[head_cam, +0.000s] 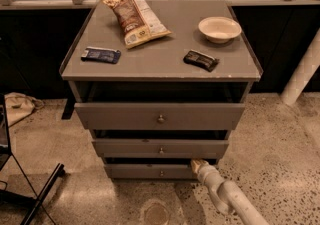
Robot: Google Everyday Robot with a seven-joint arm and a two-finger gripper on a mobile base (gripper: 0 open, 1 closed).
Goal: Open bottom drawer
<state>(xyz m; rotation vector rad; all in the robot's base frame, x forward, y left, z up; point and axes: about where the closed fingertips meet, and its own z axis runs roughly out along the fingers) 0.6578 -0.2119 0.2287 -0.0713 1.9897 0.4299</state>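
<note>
The bottom drawer (145, 171) is the lowest of three grey drawers in a grey cabinet, with a slim front and a small round metal knob (161, 173). It stands slightly out, like the two drawers above it. My gripper (197, 164) comes in from the lower right on a white arm. Its tip is at the right end of the bottom drawer's top edge, right of the knob, touching or nearly touching the front.
The middle drawer (160, 148) and the top drawer (160, 115) sit above. On the cabinet top lie a chip bag (135, 19), a white bowl (219, 29) and two dark snack bars (101, 54) (201, 60). A black stand leg (42, 189) is on the floor at left. A white post (302, 74) stands at right.
</note>
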